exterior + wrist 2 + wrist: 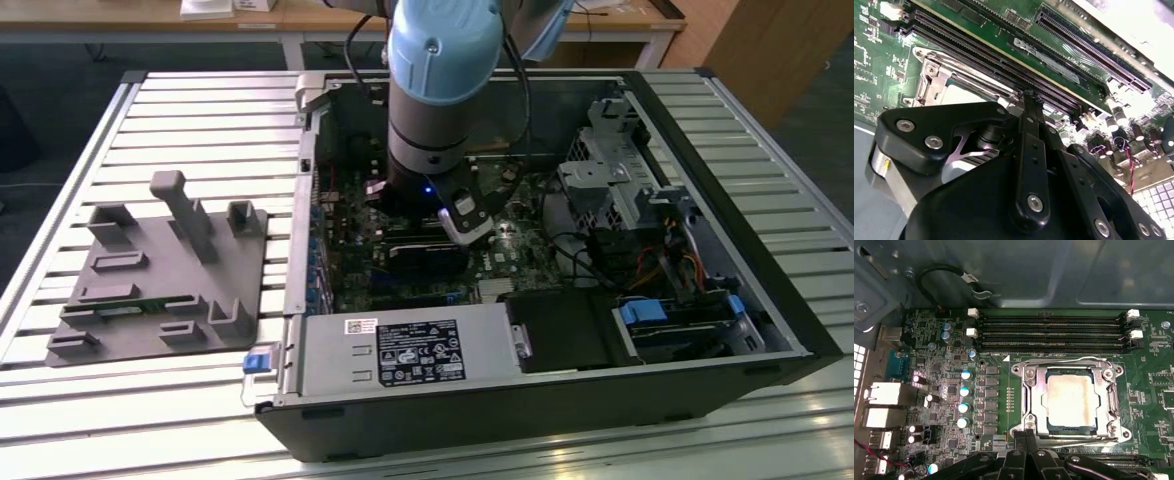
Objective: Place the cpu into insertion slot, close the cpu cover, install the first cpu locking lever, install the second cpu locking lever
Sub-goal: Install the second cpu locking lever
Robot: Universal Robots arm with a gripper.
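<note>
Cpu [1070, 398] seated in insertion slot [1030, 405], cpu cover [1114, 401] down around it, just ahead of claw [1025, 436]. Claw narrow, tips together, nothing held, at the socket's near edge. Risk: tips sliding off the thin locking lever [1054, 360], scraping green board [949, 390].

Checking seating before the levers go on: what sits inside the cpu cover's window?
Through the cpu cover window, the cpu shows its pale metallic face. The insertion slot beneath is covered, so its contacts cannot be seen.
</note>
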